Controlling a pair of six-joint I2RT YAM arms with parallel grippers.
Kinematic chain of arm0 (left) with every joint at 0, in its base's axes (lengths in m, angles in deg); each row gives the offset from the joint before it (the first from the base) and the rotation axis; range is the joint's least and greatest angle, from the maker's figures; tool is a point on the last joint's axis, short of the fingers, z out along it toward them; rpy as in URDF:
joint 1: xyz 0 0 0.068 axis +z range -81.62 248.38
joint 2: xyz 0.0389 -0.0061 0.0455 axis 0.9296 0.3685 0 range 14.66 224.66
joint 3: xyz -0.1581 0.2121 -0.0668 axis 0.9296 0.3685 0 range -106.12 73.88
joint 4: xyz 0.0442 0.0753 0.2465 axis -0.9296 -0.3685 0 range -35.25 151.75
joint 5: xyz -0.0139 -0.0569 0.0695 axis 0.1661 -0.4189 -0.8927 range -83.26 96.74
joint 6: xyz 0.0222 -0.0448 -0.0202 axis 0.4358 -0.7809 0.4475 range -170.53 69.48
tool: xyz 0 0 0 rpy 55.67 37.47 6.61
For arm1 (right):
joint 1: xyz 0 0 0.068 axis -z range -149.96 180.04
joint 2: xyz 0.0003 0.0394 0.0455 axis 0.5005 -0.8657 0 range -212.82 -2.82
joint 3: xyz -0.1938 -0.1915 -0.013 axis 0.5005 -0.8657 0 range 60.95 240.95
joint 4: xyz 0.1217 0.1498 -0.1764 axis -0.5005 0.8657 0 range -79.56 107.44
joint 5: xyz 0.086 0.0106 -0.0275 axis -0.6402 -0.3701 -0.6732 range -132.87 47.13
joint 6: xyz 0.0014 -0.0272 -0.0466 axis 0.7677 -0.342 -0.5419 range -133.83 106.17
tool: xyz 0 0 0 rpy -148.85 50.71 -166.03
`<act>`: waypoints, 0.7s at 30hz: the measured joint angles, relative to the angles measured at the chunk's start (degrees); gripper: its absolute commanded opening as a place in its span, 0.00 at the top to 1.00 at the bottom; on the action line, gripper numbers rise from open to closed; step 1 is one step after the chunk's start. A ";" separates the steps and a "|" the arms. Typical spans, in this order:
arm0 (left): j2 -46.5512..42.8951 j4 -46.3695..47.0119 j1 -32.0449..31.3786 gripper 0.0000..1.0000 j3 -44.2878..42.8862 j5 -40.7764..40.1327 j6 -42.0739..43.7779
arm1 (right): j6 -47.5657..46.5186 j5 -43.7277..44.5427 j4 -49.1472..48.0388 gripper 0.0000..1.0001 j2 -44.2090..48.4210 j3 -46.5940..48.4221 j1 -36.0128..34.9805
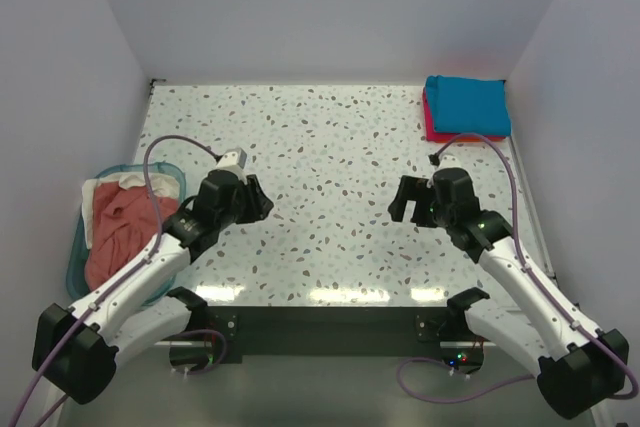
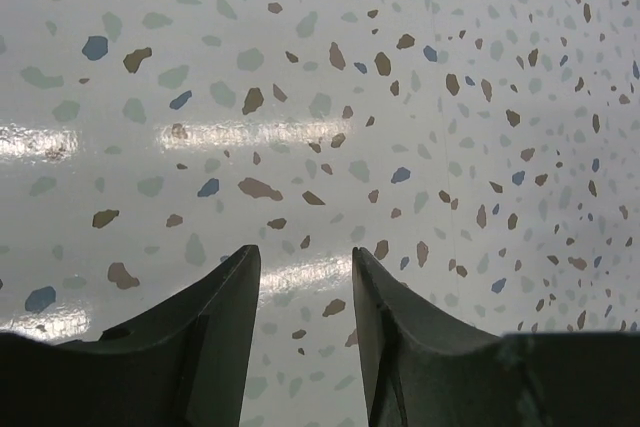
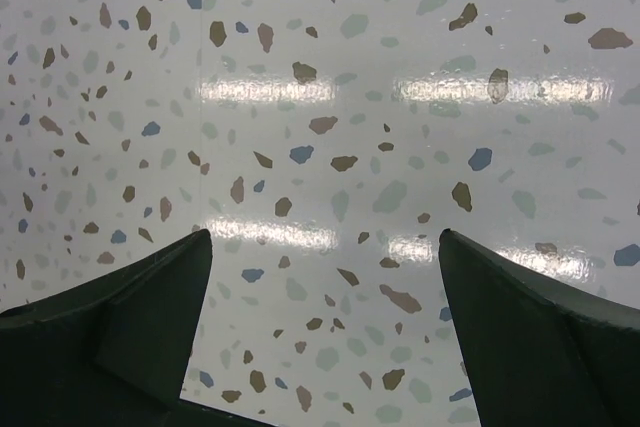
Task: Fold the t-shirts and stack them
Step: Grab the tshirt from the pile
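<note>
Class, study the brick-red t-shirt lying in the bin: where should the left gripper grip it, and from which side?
Probably pinch a raised fold near the middle of the brick-red t-shirt, coming down from above with the left gripper. It lies crumpled in the bin, whose walls block a sideways approach.

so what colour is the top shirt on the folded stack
The top shirt is teal-blue, over a pinkish-red shirt; best seen from top external.

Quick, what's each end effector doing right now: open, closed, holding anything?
Left end effector: open with a narrow gap, holding nothing.
Right end effector: wide open, holding nothing.
</note>
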 measured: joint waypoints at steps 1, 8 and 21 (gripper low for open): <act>-0.17 -0.04 0.00 0.52 -0.02 -0.70 -0.39 | 0.00 0.15 0.09 0.01 0.15 0.00 0.00; -0.31 -5.07 0.02 0.41 -6.38 -8.44 -2.69 | 0.02 0.37 0.13 0.01 1.79 0.00 0.00; 6.71 -24.37 16.76 0.14 -23.08 -31.80 -11.69 | 0.02 -1.16 0.04 0.01 1.73 -0.04 -0.13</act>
